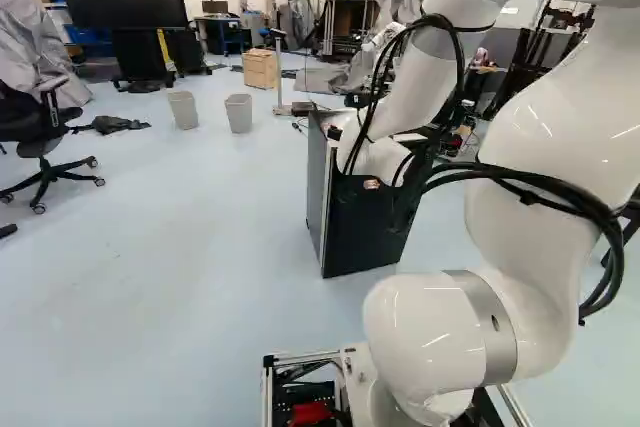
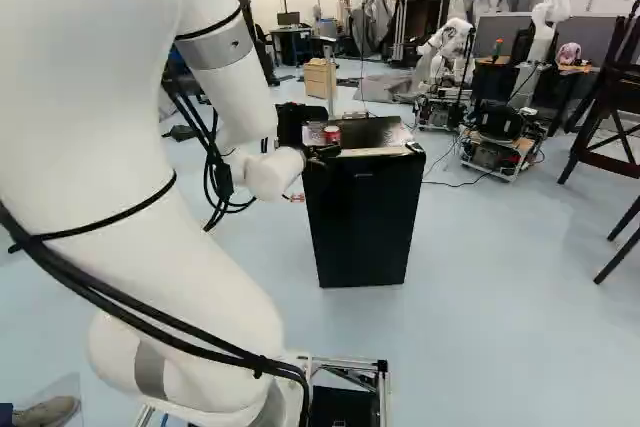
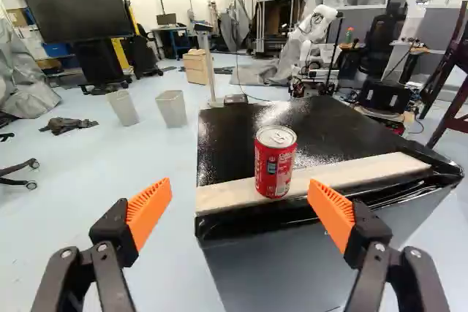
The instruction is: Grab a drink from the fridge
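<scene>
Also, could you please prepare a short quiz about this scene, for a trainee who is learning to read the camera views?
1. Choose one. The red can stands on:
A) the floor
B) the pale strip along the top of the black fridge
C) a chair seat

2. True or false: the can is lying on its side.

3. Fill in one word, "open" or "shut": the jaws are ____, with the can ahead of them.

Key: 1 B; 2 false; 3 open.
</scene>
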